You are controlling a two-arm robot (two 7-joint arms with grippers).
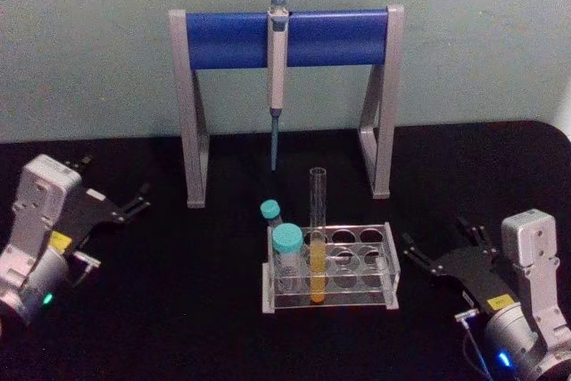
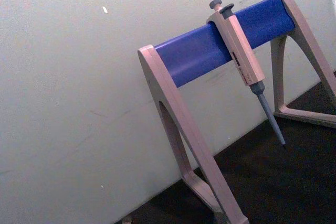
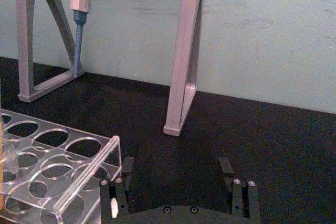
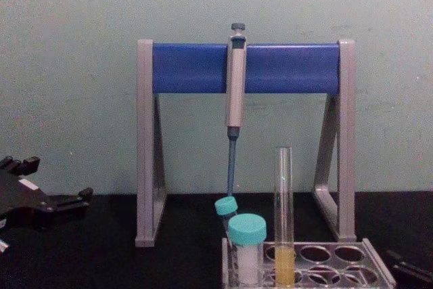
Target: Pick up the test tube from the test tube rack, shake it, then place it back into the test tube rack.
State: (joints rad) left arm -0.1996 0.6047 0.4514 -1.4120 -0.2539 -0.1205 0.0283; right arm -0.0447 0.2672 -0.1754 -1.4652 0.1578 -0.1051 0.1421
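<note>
Soft, even room light falls on the pale wall, with hardly any shadows. The black worktop swallows detail, and every view looks slightly grainy and soft.

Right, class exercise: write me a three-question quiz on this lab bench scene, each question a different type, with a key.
1. True or false: the test tube stands upright in the rack.
2. What hangs from the stand's blue bar? A) pipette B) funnel C) brush
3. Fill in: the liquid in the tube is ____.

Key: 1 true. 2 A, the pipette. 3 yellow-orange. Both grippers, left and right, are open and apart from the rack.
</note>
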